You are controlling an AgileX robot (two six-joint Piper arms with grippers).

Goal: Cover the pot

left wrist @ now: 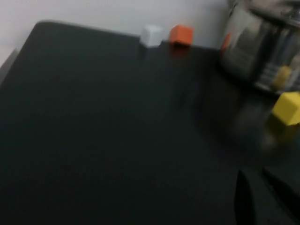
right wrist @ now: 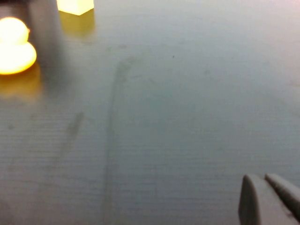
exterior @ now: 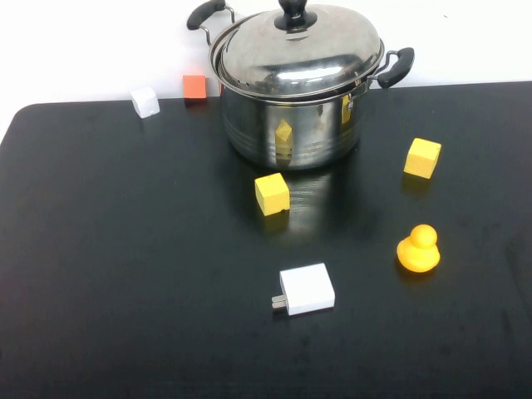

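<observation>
The large steel pot (exterior: 291,129) with two black side handles stands at the back middle of the black table (exterior: 125,249). A domed steel lid (exterior: 299,50) with a black knob (exterior: 293,12) rests on its rim, slightly tilted. The pot's side also shows in the left wrist view (left wrist: 262,47). Neither arm shows in the high view. My left gripper (left wrist: 260,187) hangs over bare table to the left of the pot, its fingers close together and empty. My right gripper (right wrist: 262,185) hangs over bare table on the right side, its fingers together and empty.
A yellow block (exterior: 272,194) lies in front of the pot, another yellow block (exterior: 422,157) to its right. A yellow duck (exterior: 418,248) and a white charger (exterior: 306,289) lie nearer. A white block (exterior: 145,101) and an orange block (exterior: 194,86) sit at the back left.
</observation>
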